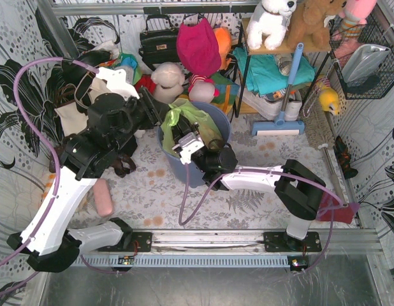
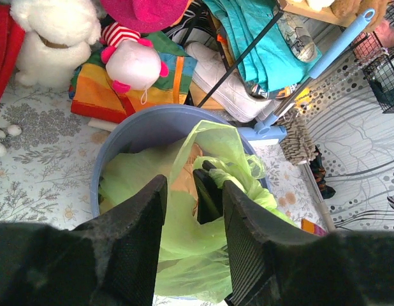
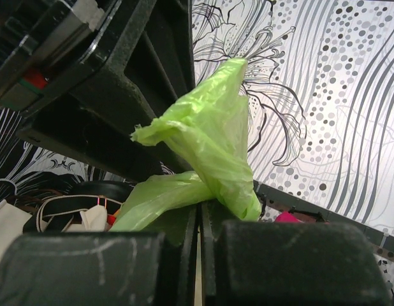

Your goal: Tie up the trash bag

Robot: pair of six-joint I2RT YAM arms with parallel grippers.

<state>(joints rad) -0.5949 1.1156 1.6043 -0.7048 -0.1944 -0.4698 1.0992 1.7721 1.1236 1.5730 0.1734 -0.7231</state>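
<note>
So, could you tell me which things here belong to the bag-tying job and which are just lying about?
Job: trash bag, left end effector, right end effector pinching it, blue bin holding it.
Lying about: white plush toy, black handbag, blue-handled mop, teal cloth.

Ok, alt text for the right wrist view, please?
The right hand, shut, pinches a gathered flap of the lime-green trash bag, which stands crumpled above its fingers. Black parts of the left arm fill the upper left; a black-and-white patterned wall is behind.
</note>
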